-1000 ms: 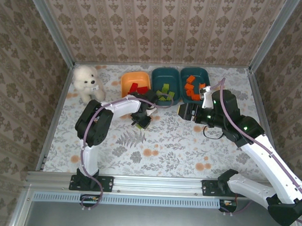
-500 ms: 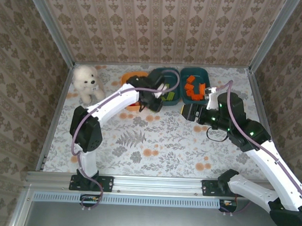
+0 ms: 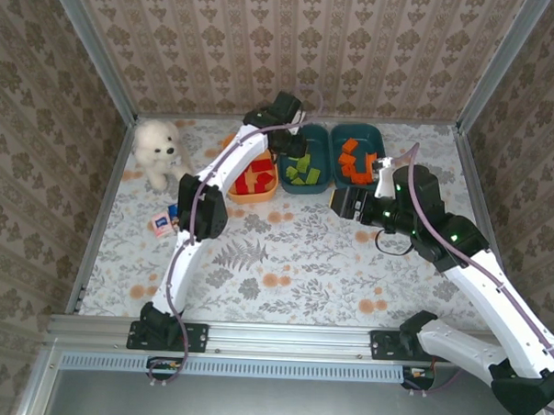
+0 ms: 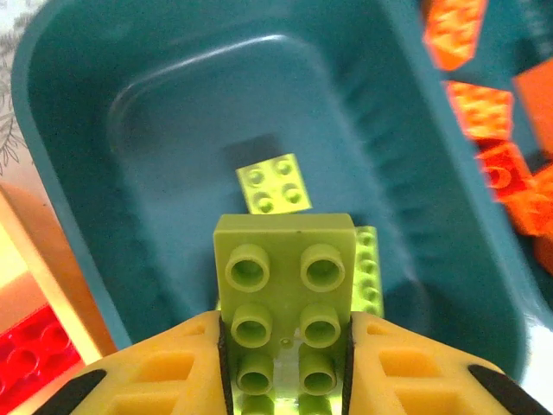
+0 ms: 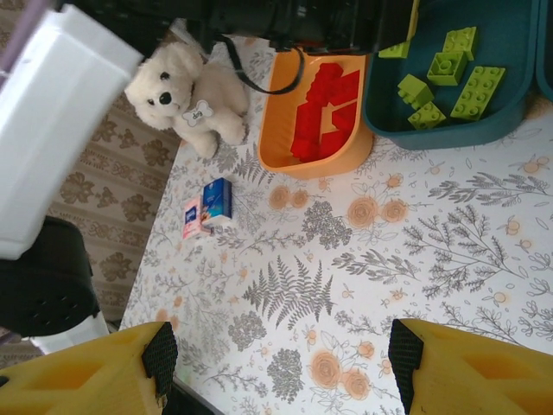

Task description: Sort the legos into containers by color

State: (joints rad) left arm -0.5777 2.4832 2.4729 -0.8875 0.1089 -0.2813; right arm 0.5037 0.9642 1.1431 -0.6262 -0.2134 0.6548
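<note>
My left fingers (image 4: 186,367) are pinched narrow on a lime green lego (image 4: 285,285), holding it above the middle teal container (image 4: 78,130), where other green legos (image 4: 274,183) lie. My right fingers (image 5: 436,367) stand wide, holding nothing, over the flowered surface (image 5: 449,251). Red legos (image 5: 324,108) sit in the orange container (image 5: 281,156).

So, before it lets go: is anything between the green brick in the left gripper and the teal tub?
Nothing visible. The left gripper holds the green brick right over the open floor of the teal tub, where other green bricks lie.
</note>
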